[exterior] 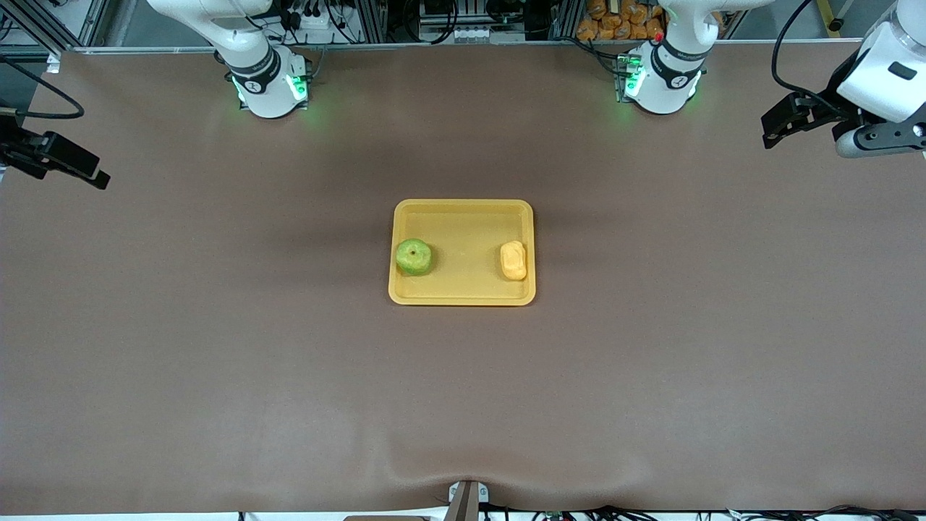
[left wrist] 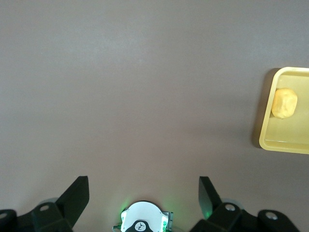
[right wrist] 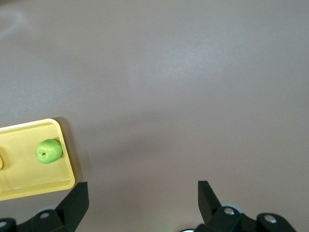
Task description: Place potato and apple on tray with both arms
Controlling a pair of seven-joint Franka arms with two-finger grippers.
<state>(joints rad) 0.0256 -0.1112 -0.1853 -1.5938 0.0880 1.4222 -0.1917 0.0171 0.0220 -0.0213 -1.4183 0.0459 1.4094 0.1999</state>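
Resting in the tray (exterior: 463, 289): apple (exterior: 413, 256), potato (exterior: 513, 260); both arms' jaws spread wide, empty, at the table's ends.

Yellow-orange tray on plain brown table

The tray (exterior: 463, 215) is showing a solid yellow-orange; the apple (exterior: 414, 256) is showing yellow-green with a dark stem dimple; the potato (exterior: 514, 260) is looking slightly paler than the tray; the table (exterior: 217, 325) is showing flat, unpatterned brown. Both grippers are showing black.
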